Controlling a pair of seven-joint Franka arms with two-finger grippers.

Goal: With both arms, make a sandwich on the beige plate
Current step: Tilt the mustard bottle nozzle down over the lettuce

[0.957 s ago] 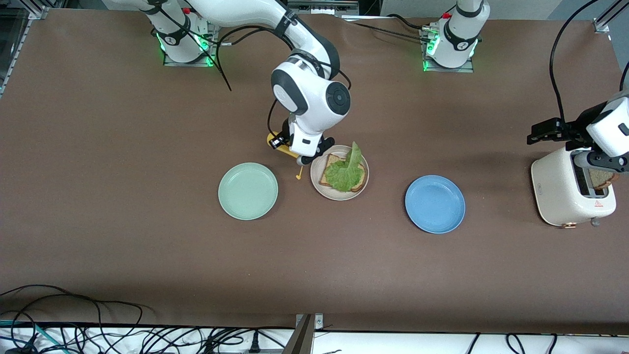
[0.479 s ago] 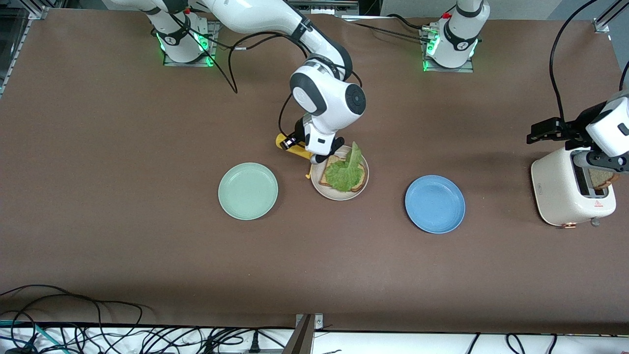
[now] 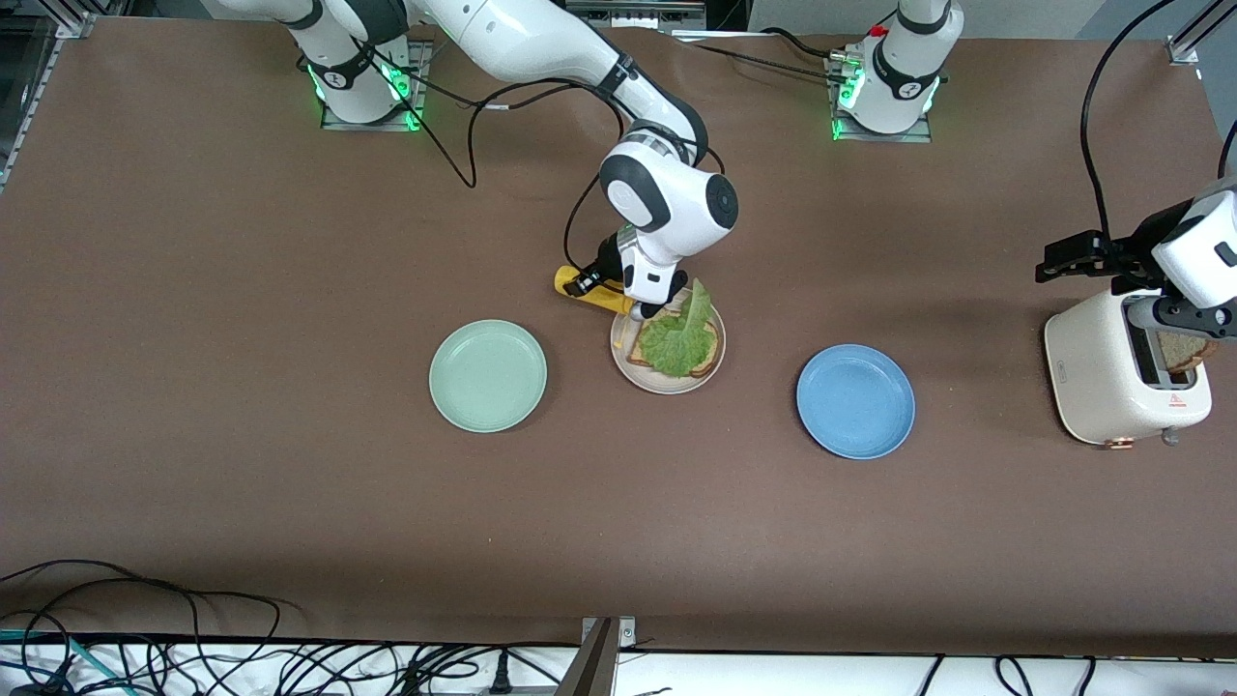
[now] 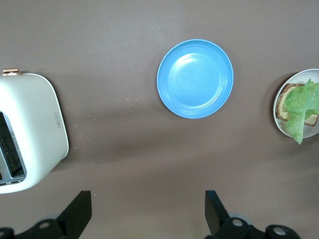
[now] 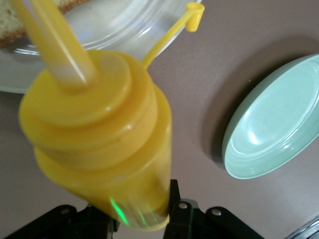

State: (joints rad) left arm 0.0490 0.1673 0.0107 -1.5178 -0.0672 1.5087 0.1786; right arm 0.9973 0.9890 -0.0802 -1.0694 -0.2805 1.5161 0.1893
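Note:
The beige plate [image 3: 667, 387] holds one slice of brown bread [image 3: 713, 360] with a ruffled green lettuce leaf [image 3: 676, 343] on top. My right gripper [image 5: 142, 209] is shut on a yellow squeeze bottle [image 3: 589, 290]. The bottle is tilted, with its nozzle [image 5: 55, 40] over the plate's rim [image 5: 109, 22] on the side toward the right arm. Its cap [image 5: 193, 15] hangs on a thin tether. My left gripper [image 4: 147, 199] is open and empty, hovering by the white toaster [image 3: 1102, 377]. A second bread slice [image 3: 1181, 350] stands in the toaster's slot.
A mint green plate [image 3: 488, 375] lies beside the beige plate toward the right arm's end. A blue plate [image 3: 855, 401] lies between the beige plate and the toaster. Cables run along the table edge nearest the front camera.
The right arm has carried the yellow bottle toward the left arm's end, from beside the beige plate to over its rim. The left arm has not moved.

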